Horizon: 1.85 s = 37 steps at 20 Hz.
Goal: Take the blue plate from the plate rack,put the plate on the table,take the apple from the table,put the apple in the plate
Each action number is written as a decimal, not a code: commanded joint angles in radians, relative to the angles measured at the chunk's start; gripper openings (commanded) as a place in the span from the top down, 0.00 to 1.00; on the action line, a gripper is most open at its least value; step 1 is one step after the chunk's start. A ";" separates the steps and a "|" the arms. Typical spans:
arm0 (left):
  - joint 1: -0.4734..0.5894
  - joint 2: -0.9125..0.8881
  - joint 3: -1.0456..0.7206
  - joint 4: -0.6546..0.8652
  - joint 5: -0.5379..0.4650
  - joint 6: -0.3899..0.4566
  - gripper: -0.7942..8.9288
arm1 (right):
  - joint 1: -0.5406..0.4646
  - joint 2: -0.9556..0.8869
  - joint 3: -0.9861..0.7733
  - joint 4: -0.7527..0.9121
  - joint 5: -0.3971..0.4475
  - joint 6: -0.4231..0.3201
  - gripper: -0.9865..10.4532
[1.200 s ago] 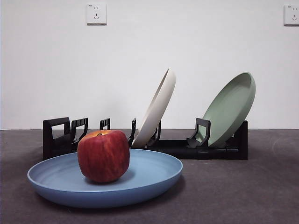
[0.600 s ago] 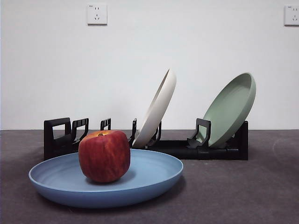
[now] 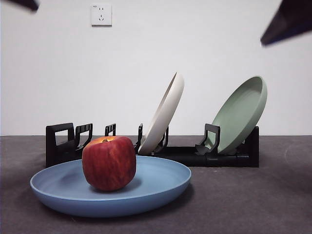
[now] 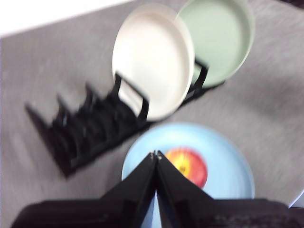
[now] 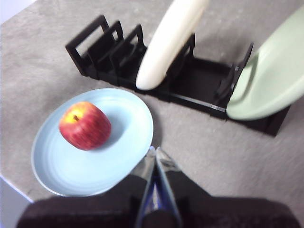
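Note:
The blue plate (image 3: pixel 146 187) lies flat on the dark grey table (image 3: pixel 253 200), in front of the black plate rack (image 3: pixel 63 144). The dark red apple (image 3: pixel 108 163) sits in the plate, left of its middle. It also shows in the left wrist view (image 4: pixel 192 166) and the right wrist view (image 5: pixel 84 126), inside the blue plate (image 4: pixel 223 166) (image 5: pixel 118 147). My left gripper (image 4: pixel 156 155) is shut and empty, high above the plate. My right gripper (image 5: pixel 155 150) is shut and empty, high above the table, to the right of the plate. Both arms show only as black tips at the front view's top corners.
A cream-white plate (image 3: pixel 163 114) and a sage-green plate (image 3: pixel 241 114) lean in the rack's right half. The rack's left slots stand empty. A white wall with two sockets stands behind the table.
Black arm tips have come into the front view's top corners. The apple, the blue plate and the rack have not moved.

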 commanded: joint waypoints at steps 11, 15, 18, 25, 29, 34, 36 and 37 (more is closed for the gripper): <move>-0.004 -0.072 -0.117 0.005 -0.007 -0.077 0.92 | 0.001 -0.032 -0.098 0.095 0.006 0.047 0.91; -0.004 -0.068 -0.117 0.004 -0.008 -0.072 0.92 | 0.001 -0.032 -0.098 0.095 0.006 0.047 0.91; -0.001 -0.080 -0.117 0.006 -0.012 -0.055 0.92 | 0.001 -0.032 -0.098 0.095 0.006 0.047 0.91; 0.264 -0.301 -0.153 0.060 -0.034 0.053 0.92 | 0.001 -0.032 -0.098 0.095 0.006 0.047 0.91; 0.418 -0.442 -0.331 0.204 -0.033 0.063 0.92 | 0.001 -0.032 -0.098 0.095 0.006 0.047 0.91; 0.521 -0.563 -0.555 0.381 -0.032 0.062 0.92 | 0.001 -0.032 -0.098 0.095 0.006 0.047 0.91; 0.535 -0.595 -0.609 0.394 -0.032 0.062 0.92 | 0.001 -0.032 -0.098 0.095 0.006 0.047 0.91; 0.537 -0.609 -0.629 0.394 -0.032 0.061 0.92 | 0.001 -0.032 -0.098 0.095 0.006 0.047 0.91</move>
